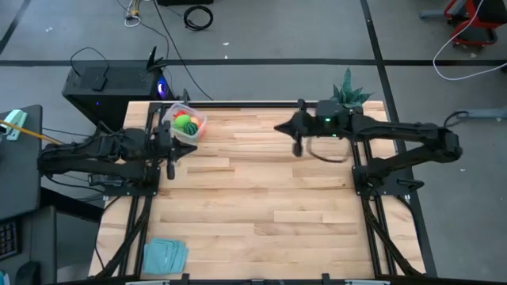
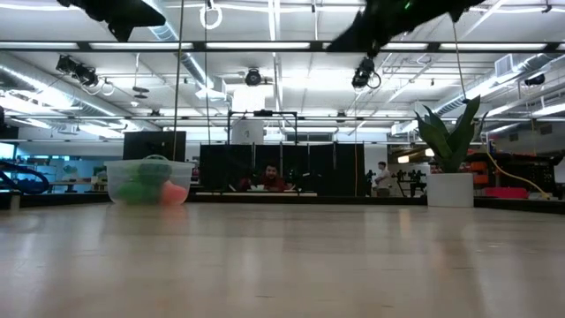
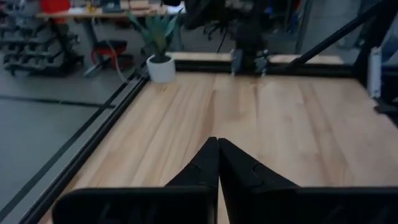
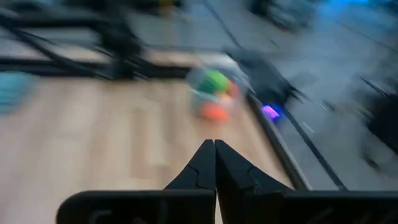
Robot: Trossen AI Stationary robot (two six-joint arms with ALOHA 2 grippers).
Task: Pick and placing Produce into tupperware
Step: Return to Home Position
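The clear tupperware tub stands near the table's far left corner, holding green and orange-red produce. It also shows in the low view and, blurred, in the right wrist view. My left gripper is shut and empty, just on the near side of the tub; its closed fingers show in its wrist view. My right gripper is shut and empty, raised above the far middle of the table, fingertips together.
A spiky potted plant in a white pot stands at the table's far right corner. A pale-blue flat piece lies near the near left corner. Bare wood spans the table's middle. A person sits beyond the table.
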